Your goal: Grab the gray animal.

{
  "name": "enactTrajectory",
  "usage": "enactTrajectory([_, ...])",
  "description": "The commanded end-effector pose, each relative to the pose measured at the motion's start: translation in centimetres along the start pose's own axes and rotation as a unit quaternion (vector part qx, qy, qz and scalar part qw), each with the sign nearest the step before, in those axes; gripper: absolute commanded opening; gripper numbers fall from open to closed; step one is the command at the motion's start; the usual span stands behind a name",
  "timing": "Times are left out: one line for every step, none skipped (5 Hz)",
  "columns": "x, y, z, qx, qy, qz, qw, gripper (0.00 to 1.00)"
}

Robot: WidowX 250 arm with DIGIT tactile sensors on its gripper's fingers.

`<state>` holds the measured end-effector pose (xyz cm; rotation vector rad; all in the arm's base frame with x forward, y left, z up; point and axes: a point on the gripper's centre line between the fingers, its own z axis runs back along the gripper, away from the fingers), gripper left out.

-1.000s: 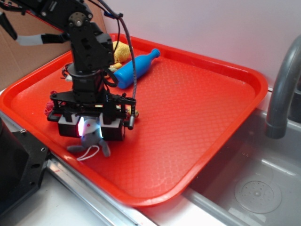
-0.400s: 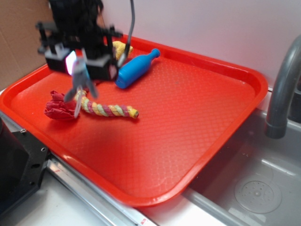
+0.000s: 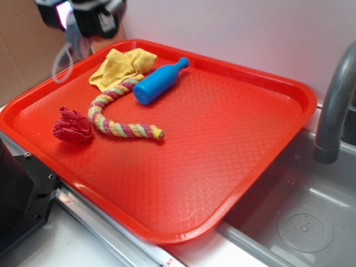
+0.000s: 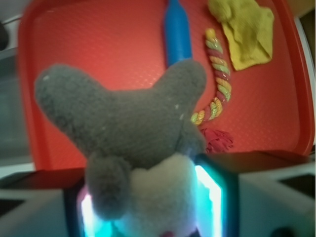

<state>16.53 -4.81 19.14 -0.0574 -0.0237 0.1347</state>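
Only the wrist view shows the mouse (image 4: pixel 133 133) clearly: its pale face is pinched between the lit jaws, gray body hanging above the tray (image 4: pixel 89 54). In the exterior view, the gripper (image 3: pixel 75 16) is clamped on it high over the tray's near-left part, with the cord loop (image 3: pixel 60 61) dangling.

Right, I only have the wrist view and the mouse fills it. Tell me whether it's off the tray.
Observer: Yes. The gripper holds the gray animal high above the red tray's near-left part, touching nothing.
Operator: Report anything dangling under it.
Observer: A thin white cord loop hangs below it, in the air.
Operator: Say what's beside the tray.
Observer: A gray faucet and a sink, on the side away from the gripper.
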Motion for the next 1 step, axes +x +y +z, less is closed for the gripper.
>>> enactTrajectory([0.36,0.32,2.75,-0.042,-0.022,-0.03,0.998,0.0])
